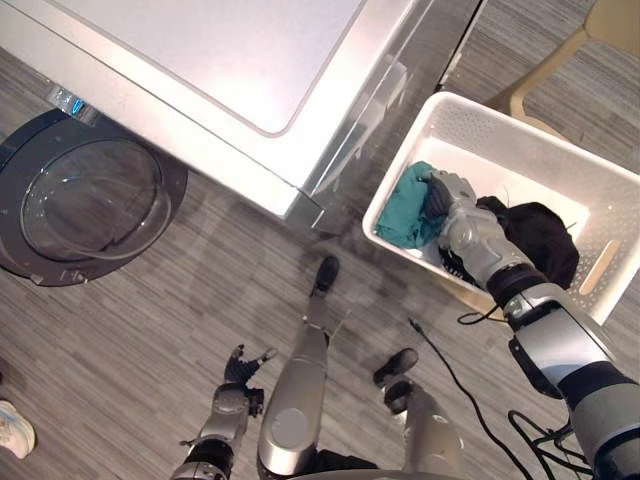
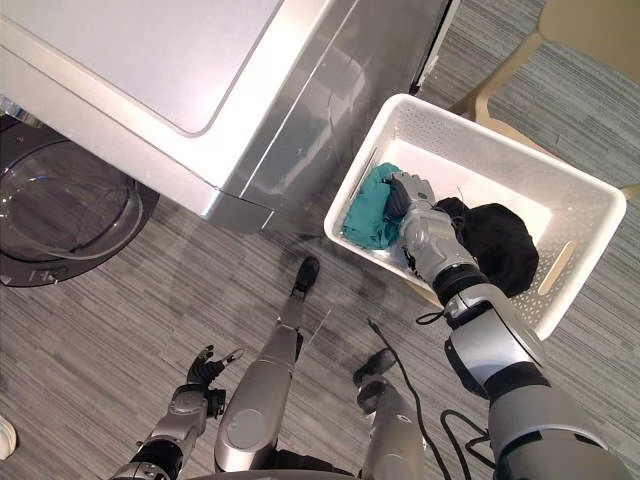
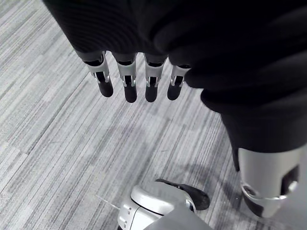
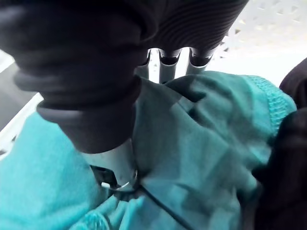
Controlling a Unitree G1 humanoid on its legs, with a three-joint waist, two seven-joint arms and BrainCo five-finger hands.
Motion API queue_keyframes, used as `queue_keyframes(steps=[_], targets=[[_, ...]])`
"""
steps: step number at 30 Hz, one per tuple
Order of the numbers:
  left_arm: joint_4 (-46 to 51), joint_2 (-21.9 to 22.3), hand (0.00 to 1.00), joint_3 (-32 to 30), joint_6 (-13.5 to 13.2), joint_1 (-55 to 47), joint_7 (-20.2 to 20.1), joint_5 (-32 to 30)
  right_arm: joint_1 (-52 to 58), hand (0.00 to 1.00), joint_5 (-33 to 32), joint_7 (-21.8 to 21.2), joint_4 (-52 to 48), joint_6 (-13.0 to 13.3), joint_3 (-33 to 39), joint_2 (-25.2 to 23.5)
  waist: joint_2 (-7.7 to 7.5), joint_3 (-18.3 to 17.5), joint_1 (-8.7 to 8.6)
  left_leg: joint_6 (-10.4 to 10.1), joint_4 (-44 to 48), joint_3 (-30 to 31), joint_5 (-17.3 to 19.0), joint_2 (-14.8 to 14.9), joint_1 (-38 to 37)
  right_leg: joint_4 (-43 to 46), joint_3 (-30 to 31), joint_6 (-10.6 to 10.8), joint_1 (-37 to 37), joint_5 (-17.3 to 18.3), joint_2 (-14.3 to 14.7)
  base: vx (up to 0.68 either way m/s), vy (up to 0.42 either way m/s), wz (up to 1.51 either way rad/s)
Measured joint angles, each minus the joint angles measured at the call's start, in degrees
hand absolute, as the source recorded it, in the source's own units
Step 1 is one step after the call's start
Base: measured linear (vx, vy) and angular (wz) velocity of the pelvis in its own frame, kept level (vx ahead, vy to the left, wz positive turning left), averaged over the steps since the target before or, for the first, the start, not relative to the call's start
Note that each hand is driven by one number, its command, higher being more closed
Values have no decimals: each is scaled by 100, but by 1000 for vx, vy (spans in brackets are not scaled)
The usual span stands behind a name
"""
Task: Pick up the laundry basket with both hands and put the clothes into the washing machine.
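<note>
A white perforated laundry basket [image 1: 470,105] stands on a beige chair to the right of the washing machine [image 1: 250,60]. Inside it lie a teal cloth [image 1: 405,215] at the near left end and dark clothes [image 1: 540,240] beside it. My right hand [image 1: 455,205] reaches down into the basket. In the right wrist view its thumb [image 4: 115,163] pinches the teal cloth [image 4: 216,143] against fingers tucked behind a fold. My left hand [image 1: 232,400] hangs low over the floor, far from the basket, its fingers [image 3: 127,81] straight and holding nothing.
The machine's round glass door [image 1: 90,200] stands swung open at the left, low over the floor. A beige chair [image 1: 600,30] is under the basket. A person's shoe [image 1: 10,430] shows at the lower left edge. Grey striped flooring [image 1: 150,330] lies between door and basket.
</note>
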State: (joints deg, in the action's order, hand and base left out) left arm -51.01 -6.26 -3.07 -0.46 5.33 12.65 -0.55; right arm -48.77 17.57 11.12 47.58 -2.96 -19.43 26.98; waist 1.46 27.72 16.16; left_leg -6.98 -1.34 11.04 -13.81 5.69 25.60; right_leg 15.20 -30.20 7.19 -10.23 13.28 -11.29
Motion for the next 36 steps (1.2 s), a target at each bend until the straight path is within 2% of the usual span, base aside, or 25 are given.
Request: queue_keyframes(steps=[1,3,4,7,8,11,14,16,19,21,24,25,26,27,29,30,31,32,33,34,35,36], targets=[[6,-18,0,-13,2,-25,-3,0,79,100,-122,4,-171,-2,136,32,-20,11,-25,0,-4,-22,0,18,-44,-27,39,-8,27,-8,17,-76,4,-16],[121,-42,0,-172,18,-208,-13,-1,300,100,-407,86,-831,7,671,116,-55,30,-233,0,-48,-38,0,55,-163,-54,62,-19,103,-16,30,-89,29,-14],[122,-66,0,-173,19,-235,-15,-3,382,100,-460,127,-1006,12,827,121,-69,38,-276,0,-78,-63,0,90,-224,-53,99,-19,115,-16,29,-96,27,-23],[119,-125,0,-234,112,-328,-18,-4,994,100,-892,228,-1892,40,1479,102,-124,41,-300,-1,-251,-221,1,118,-560,-56,255,-19,263,-18,29,-78,11,-26],[119,-130,0,-282,140,-339,-21,-5,1276,100,-1073,267,-2205,39,1723,-5,-158,19,-325,0,-284,-270,2,121,-652,-66,306,-17,314,-18,29,-42,-6,-20],[98,-128,0,-426,227,-551,-55,-13,2085,100,-1727,266,-3075,110,2170,-764,-349,-314,-581,0,-397,-347,3,110,-744,-181,353,25,363,-43,41,12,-16,-9],[93,-109,0,-457,289,-659,-148,-33,2851,100,-2247,253,-3785,262,2372,-1468,-427,-606,-746,4,-397,-407,9,28,-966,-495,386,88,692,-174,36,83,-15,-6],[87,-73,0,-632,365,-683,-146,-37,3185,100,-2602,232,-4238,392,2390,-1844,-434,-862,-769,18,-397,-606,48,25,-1103,-745,542,106,818,-306,43,43,14,-35],[78,-70,0,-669,392,-890,-147,-35,3523,100,-2925,101,-4706,599,2310,-2218,-440,-1170,-774,24,-398,-1006,302,87,-1445,-846,939,107,924,-402,42,4,22,-67],[39,-68,0,-668,407,-986,-148,-31,3730,100,-2974,76,-4902,695,2228,-2294,-458,-1327,-813,16,-383,-1143,387,94,-1570,-801,1107,108,929,-404,16,-4,21,-48],[52,-49,0,-666,406,-1008,-146,-12,4148,100,-3025,-25,-5180,753,2247,-2319,-370,-1401,-1016,1,-1,-898,600,136,-1565,-177,1417,107,907,-398,36,-25,18,16],[90,-32,0,-670,407,-1003,-146,-9,4331,100,-3020,-22,-5292,752,2289,-2321,-331,-1412,-1105,47,128,-742,663,129,-1525,92,1649,154,891,-361,57,-56,9,72],[197,-9,0,-674,400,-1003,-135,2,4525,100,-2959,-15,-5466,757,2338,-2347,-343,-1410,-1182,100,204,-560,724,101,-1521,606,2108,281,857,-106,79,-57,-63,125],[364,14,0,-682,391,-995,-125,11,4670,100,-2857,-9,-5622,776,2383,-2435,-412,-1445,-1237,107,320,-358,705,-48,-1449,1055,2602,294,848,217,144,-37,-106,122],[873,200,0,-795,357,-1095,-81,71,4655,100,-2827,-10,-5733,798,2350,-2472,-437,-1558,-1103,82,698,-160,689,-229,-1119,991,2961,174,922,637,170,-91,-176,95],[1180,307,0,-787,344,-1153,-18,135,4639,100,-2825,-13,-5850,815,2279,-2464,-384,-1635,-976,44,841,-100,664,-237,-889,828,2929,-12,909,816,222,-185,-232,63],[1468,419,0,-772,338,-1213,14,208,4599,100,-2821,-15,-5951,829,2208,-2456,-267,-1677,-876,-16,888,15,572,-234,-697,694,2790,-220,889,990,316,-251,-235,82],[1852,665,0,-724,329,-1358,23,296,4565,100,-2812,-8,-5970,875,2121,-2384,90,-1707,-925,190,800,139,299,-101,-517,771,2519,-375,823,957,585,-244,-198,110],[2285,780,0,-555,271,-1529,19,389,4610,100,-2766,3,-5952,857,2129,-2343,251,-1770,-926,780,220,-25,237,41,-606,756,2261,-575,780,904,745,-277,-193,130],[2444,781,0,-466,251,-1560,19,409,4631,100,-2722,4,-5954,843,2163,-2336,283,-1785,-948,1122,-8,-343,638,140,-628,657,2023,-668,812,826,747,-252,-169,153],[2828,753,0,-340,258,-1543,7,449,4628,100,-2639,10,-5968,837,2249,-2343,100,-1707,-1022,1166,477,-1060,1028,135,-416,513,1692,-762,800,673,511,-287,-211,135],[3338,719,0,-287,241,-1684,-2,447,4576,100,-2598,0,-5972,791,2290,-2316,-3,-1665,-1017,1071,1397,-1443,971,125,-414,429,1562,-810,813,522,401,-203,-160,112]])
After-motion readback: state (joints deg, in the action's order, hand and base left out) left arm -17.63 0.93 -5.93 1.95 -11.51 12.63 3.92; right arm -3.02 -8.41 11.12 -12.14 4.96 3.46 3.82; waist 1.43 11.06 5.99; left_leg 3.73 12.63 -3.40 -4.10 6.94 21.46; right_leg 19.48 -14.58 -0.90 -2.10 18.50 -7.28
